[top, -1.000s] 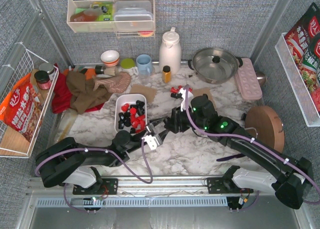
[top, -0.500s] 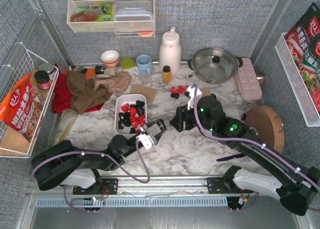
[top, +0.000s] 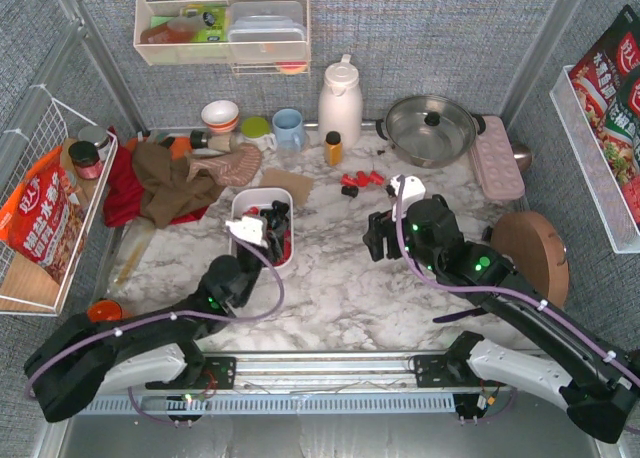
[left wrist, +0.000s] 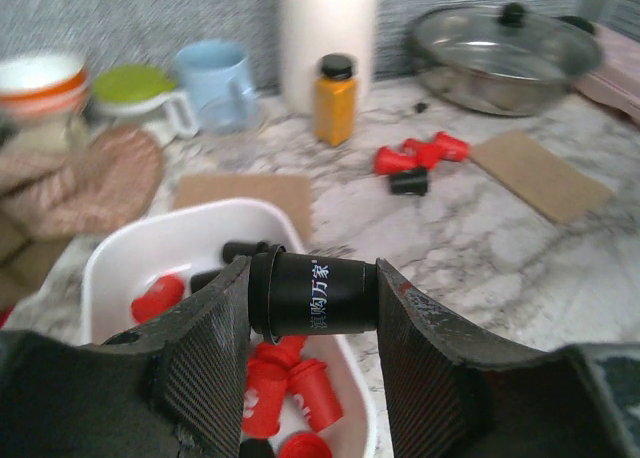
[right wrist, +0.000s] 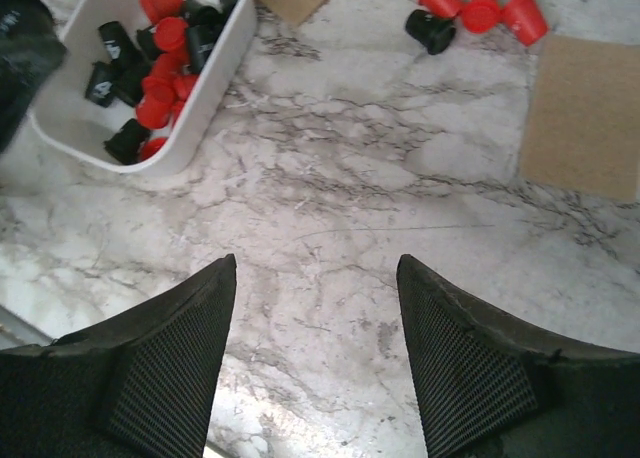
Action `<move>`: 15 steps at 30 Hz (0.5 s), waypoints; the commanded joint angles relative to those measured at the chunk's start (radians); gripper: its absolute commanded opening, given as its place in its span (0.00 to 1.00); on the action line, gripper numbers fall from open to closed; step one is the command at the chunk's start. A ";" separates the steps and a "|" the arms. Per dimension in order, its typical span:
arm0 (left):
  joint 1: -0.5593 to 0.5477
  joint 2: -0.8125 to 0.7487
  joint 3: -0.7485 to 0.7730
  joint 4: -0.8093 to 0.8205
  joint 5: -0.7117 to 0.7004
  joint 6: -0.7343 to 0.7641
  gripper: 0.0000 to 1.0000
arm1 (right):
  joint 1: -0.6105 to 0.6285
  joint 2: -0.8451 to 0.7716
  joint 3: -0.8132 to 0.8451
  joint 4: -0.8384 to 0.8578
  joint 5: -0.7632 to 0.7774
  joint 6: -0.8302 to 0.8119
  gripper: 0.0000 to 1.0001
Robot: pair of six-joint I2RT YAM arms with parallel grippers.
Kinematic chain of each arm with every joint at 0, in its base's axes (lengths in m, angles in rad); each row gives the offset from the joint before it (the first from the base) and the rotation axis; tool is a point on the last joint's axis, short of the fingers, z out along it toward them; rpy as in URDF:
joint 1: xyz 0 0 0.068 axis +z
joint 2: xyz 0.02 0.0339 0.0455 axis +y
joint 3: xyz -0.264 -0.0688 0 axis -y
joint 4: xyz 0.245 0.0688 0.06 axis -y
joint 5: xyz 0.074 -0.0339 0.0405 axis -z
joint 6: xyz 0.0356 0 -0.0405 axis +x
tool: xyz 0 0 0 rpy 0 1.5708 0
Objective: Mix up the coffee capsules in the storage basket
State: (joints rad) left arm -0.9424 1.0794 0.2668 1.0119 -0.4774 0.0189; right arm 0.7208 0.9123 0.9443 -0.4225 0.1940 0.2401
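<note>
The white storage basket (top: 242,206) stands left of centre and holds several red and black coffee capsules (top: 283,243). My left gripper (top: 268,218) hangs over it, shut on a black capsule (left wrist: 313,295) held sideways above the basket (left wrist: 130,248) and the red capsules (left wrist: 290,388) inside. A few more capsules, red (top: 362,178) and one black (top: 346,190), lie loose on the table; they show in the left wrist view (left wrist: 415,156) and the right wrist view (right wrist: 480,6). My right gripper (top: 378,235) is open and empty (right wrist: 316,288) above bare marble, right of the basket (right wrist: 215,73).
An orange-yellow bottle (top: 333,148), white jug (top: 340,100), blue mug (top: 289,129) and lidded pot (top: 432,128) stand at the back. Brown and red cloths (top: 165,183) lie left. A pink tray (top: 497,158) and round wooden board (top: 530,253) lie right. Cork mats (right wrist: 585,113) lie on the marble.
My left gripper moved from the basket's near right corner up and over the basket, holding a black capsule. My right gripper drew back to the right, away from the basket.
</note>
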 commanded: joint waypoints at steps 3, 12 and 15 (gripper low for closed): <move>0.128 -0.091 0.088 -0.525 -0.091 -0.412 0.54 | 0.000 -0.009 -0.016 -0.035 0.158 0.014 0.71; 0.234 -0.038 0.180 -0.787 0.079 -0.541 0.64 | -0.004 -0.041 -0.042 -0.044 0.222 0.021 0.76; 0.271 0.030 0.216 -0.839 0.130 -0.566 0.64 | -0.004 -0.048 -0.042 -0.048 0.222 0.022 0.77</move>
State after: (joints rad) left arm -0.7033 1.0523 0.4477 0.2958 -0.4412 -0.4835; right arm 0.7181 0.8730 0.9031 -0.4675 0.3893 0.2535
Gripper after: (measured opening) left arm 0.643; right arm 0.763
